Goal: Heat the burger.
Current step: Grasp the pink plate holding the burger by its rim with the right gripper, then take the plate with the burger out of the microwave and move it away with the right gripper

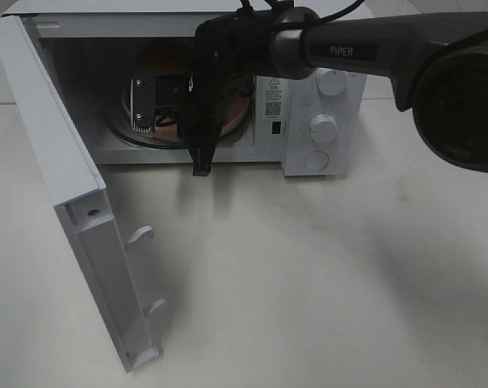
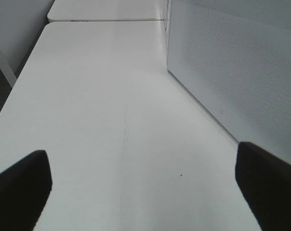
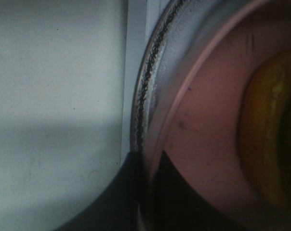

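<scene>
The burger (image 1: 170,61) sits on a round pink plate (image 1: 236,113) on the glass turntable (image 3: 148,82) inside the open microwave (image 1: 321,97). My right arm hides most of it. In the right wrist view its orange bun (image 3: 271,130) shows on the plate (image 3: 208,134). My right gripper (image 1: 197,141) is at the oven mouth by the plate's near rim. Its jaws are closed on the rim, with one black finger (image 1: 202,166) hanging in front of the oven floor. My left gripper (image 2: 145,192) is open and empty over the table beside the microwave's side wall (image 2: 232,62).
The microwave door (image 1: 74,202) stands swung wide open on the left, with its latch hooks (image 1: 143,236) facing the table. The control panel with knobs (image 1: 323,125) is on the right. White tabletop (image 1: 309,283) lies in front.
</scene>
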`<state>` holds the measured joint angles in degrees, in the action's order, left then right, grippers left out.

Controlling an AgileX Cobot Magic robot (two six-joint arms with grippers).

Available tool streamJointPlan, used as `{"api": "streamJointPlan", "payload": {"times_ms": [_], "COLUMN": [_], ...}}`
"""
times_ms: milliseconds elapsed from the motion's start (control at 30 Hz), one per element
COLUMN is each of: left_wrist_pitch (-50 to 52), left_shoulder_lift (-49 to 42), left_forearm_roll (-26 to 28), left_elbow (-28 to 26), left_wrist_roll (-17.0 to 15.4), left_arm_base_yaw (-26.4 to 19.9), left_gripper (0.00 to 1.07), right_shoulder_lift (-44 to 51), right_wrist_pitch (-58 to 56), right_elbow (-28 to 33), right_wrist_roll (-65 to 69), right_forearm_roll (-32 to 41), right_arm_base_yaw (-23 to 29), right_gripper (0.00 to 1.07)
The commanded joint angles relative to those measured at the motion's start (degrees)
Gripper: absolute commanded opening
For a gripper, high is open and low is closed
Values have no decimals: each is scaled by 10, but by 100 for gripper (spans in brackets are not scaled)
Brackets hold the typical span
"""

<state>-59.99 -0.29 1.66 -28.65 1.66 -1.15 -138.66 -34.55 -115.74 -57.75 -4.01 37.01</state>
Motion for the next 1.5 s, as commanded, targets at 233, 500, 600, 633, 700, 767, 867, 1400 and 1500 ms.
{"api": "streamJointPlan", "payload": {"times_ms": [233,500,600,633,700,767,867,1400,1500], "left_wrist_pitch": [5,5,5,5,5,5,5,5,5], "left_shoulder_lift": [-11,-11,-11,-11,-11,-11,-11,-11,-11], "left_forearm_roll": [2,2,2,2,2,2,2,2,2], "left_elbow": [2,2,2,2,2,2,2,2,2], "left_wrist_roll": [-2,-2,-2,-2,-2,-2,-2,-2,-2], "left_arm_base_yaw": [-1,-1,-1,-1,-1,-1,-1,-1,-1], "left_gripper": [98,98,98,98,98,98,98,98,98], "right_shoulder_lift": [5,24,42,42,73,83,118,224,237], "right_wrist_pitch": [-10,-9,-3,-3,21,33,85,183,185], "right_elbow": [-3,9,41,41,95,111,167,333,352], "right_wrist_roll": [-1,-12,-49,-49,-113,-123,-143,-218,-218], "right_forearm_roll": [2,-5,-5,-5,-5,-4,-3,2,2], "right_arm_base_yaw": [11,21,23,23,23,23,23,17,17], "right_gripper": [0,0,0,0,0,0,0,0,0]}}
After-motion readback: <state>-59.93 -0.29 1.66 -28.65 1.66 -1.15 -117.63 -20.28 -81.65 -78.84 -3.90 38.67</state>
